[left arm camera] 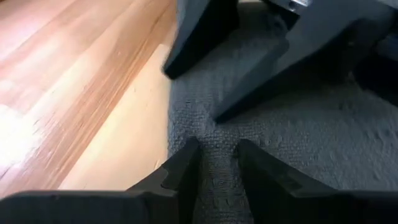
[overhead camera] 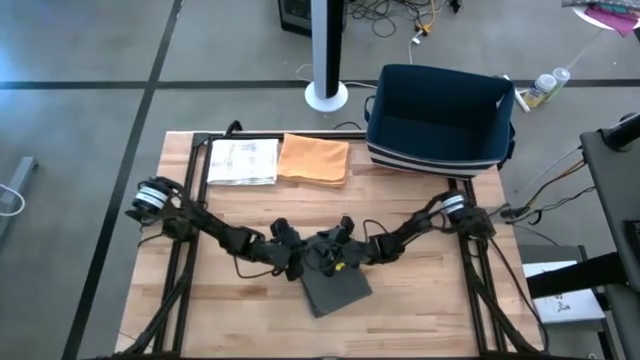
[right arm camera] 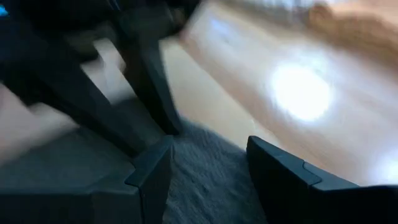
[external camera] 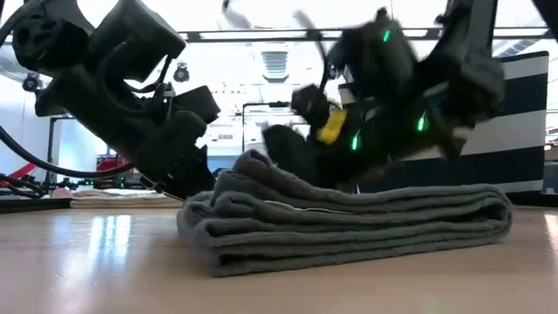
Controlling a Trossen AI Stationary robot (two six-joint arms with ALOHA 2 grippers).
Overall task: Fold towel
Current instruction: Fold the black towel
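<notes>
A dark grey towel (overhead camera: 338, 288) lies folded into a thick stack of several layers (external camera: 349, 227) on the wooden table, just near of centre. Both arms reach in low from the sides and meet at its far edge. My left gripper (overhead camera: 297, 265) sits at the far left corner, its fingers a little apart with cloth between them (left arm camera: 216, 163). My right gripper (overhead camera: 331, 256) is open over the far edge, with towel showing between its spread fingers (right arm camera: 208, 171). Its dark fingers (left arm camera: 261, 68) also show in the left wrist view. My left gripper holds its two fingers part open over the towel's top layer (left arm camera: 216, 149), close to the towel's left edge. The fingers come in low, slanting down from the table's left. The towel stays flat on the table. My right gripper: I cannot tell whether its open fingertips touch the towel.
A navy bin with a striped base (overhead camera: 440, 120) stands at the far right of the table. A folded orange cloth (overhead camera: 315, 160) and a white printed cloth (overhead camera: 243, 160) lie at the far edge. Bare wood (overhead camera: 420, 320) lies near of the towel.
</notes>
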